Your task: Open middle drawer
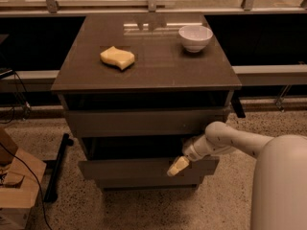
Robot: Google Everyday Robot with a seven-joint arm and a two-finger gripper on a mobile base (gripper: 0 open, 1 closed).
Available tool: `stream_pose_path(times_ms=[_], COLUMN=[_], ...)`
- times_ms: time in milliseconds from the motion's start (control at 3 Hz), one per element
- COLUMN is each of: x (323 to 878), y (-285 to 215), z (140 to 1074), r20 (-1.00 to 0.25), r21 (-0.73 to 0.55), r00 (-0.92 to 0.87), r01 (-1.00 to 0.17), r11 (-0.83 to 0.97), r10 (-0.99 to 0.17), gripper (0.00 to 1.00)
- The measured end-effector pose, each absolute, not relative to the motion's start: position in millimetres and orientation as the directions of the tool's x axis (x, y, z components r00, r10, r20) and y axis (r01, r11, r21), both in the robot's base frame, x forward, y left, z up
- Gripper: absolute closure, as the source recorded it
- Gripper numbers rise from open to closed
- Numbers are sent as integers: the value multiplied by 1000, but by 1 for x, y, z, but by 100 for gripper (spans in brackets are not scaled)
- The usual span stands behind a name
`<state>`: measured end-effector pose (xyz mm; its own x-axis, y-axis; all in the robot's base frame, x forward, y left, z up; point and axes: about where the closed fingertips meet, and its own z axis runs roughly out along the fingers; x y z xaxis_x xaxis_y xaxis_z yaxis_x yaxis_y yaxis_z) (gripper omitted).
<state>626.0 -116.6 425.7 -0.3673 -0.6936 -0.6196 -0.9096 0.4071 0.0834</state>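
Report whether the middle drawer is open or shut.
Partly open: the middle drawer juts forward of the lowest drawer front, with a dark gap above it. The claw is at its upper right edge.

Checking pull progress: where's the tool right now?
Camera view, lower centre-right: the pale yellowish tool is at the top right edge of the flat grey-brown middle drawer front, below the taller top drawer front.
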Motion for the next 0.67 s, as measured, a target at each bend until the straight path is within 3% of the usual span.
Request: stream_pose_path(times_ms=[667], x=[579], y=[-116], z=[410], r20=[-528], r21=[139], r00=[-369], r01=[-926], r11=[350], r10=[-765], gripper=[0])
